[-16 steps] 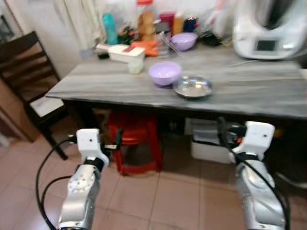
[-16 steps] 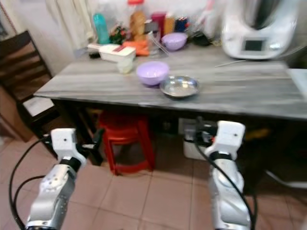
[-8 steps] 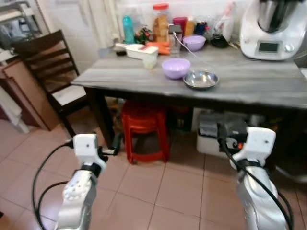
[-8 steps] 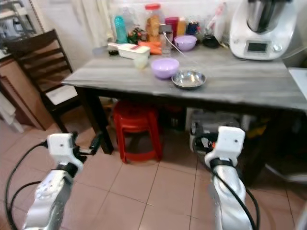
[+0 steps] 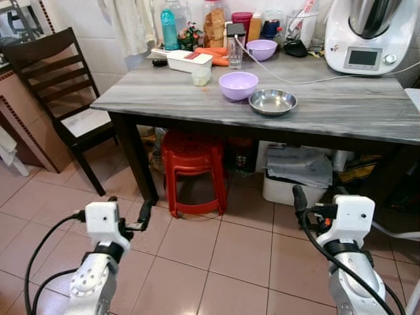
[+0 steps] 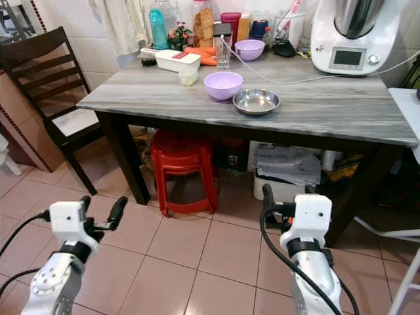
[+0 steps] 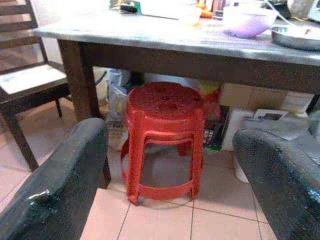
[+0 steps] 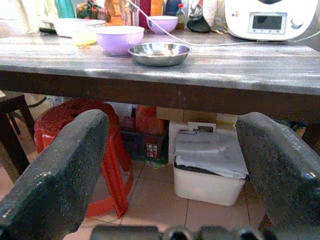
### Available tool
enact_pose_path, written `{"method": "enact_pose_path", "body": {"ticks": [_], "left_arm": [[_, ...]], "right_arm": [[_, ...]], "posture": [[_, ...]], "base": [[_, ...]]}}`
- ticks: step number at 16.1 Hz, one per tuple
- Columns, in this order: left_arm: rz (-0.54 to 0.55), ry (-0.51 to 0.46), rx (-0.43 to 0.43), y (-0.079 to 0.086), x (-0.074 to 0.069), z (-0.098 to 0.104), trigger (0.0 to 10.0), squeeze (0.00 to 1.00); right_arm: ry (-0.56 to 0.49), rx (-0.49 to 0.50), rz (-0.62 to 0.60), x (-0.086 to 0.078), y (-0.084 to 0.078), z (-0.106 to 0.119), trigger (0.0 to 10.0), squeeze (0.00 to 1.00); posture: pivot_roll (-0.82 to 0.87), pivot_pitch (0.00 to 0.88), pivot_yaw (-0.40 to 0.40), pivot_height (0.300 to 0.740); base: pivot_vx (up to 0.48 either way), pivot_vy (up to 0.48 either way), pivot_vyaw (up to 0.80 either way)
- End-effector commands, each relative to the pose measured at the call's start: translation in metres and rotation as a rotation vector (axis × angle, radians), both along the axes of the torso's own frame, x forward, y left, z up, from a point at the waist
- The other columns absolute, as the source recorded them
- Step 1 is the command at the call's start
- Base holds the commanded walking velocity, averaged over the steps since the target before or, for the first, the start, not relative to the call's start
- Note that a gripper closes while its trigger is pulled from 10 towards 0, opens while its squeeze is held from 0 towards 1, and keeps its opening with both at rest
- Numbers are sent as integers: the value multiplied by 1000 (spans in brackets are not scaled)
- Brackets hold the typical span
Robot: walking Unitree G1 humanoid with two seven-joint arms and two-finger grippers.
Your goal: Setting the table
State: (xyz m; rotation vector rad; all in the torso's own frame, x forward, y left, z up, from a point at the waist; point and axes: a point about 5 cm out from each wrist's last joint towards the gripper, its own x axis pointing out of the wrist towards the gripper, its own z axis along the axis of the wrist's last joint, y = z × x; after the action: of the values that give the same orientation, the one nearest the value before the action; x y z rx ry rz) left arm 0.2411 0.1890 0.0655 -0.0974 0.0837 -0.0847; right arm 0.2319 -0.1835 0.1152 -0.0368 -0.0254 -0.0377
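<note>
Grey wood-grain table (image 5: 341, 115) carries the tableware: a lilac bowl (image 5: 238, 84) touching a steel dish (image 5: 272, 101) near the front edge, likely parked there within reach, with bottles and a white appliance (image 5: 367, 36) pushed to the back. Both arms are at about table-top height, well short of the table. The left gripper (image 7: 175, 165) and right gripper (image 8: 170, 150) hold nothing, jaws wide, probably ready for a first pick

Purple bowl (image 6: 222, 84) beside steel dish (image 6: 256, 101) on grey table (image 6: 341, 111); red stool (image 6: 182, 167) underneath.
</note>
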Motion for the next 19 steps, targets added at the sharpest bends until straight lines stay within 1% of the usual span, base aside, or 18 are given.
{"method": "enact_pose_path", "body": {"ticks": [1, 4, 7, 10, 12, 19], "left_arm": [[-18, -36, 7, -2, 7, 9, 10000, 0], [-39, -71, -18, -7, 14, 19, 10000, 0], [-52, -86, -28, -11, 14, 22, 10000, 0], [-54, -87, -31, -11, 14, 22, 10000, 0], [-58, -88, -38, -12, 15, 23, 10000, 0], [-68, -84, -51, -14, 16, 23, 10000, 0]], "right_arm": [[-23, -3, 9, 3, 3, 6, 10000, 0], [-32, 1, 10, 6, 4, 9, 10000, 0], [-38, 5, 13, 6, 4, 10, 10000, 0], [-46, 14, 18, 8, 6, 12, 10000, 0], [-47, 14, 18, 9, 5, 13, 10000, 0], [-43, 15, 19, 10, 6, 12, 10000, 0]], "posture": [[-98, 0, 69, 740], [-99, 0, 66, 740], [-96, 0, 64, 740], [-96, 0, 63, 740], [-98, 0, 63, 740], [-102, 0, 64, 740]], "base": [[0, 0, -800], [0, 0, -800], [0, 0, -738], [0, 0, 0], [0, -281, 0], [0, -321, -556]]}}
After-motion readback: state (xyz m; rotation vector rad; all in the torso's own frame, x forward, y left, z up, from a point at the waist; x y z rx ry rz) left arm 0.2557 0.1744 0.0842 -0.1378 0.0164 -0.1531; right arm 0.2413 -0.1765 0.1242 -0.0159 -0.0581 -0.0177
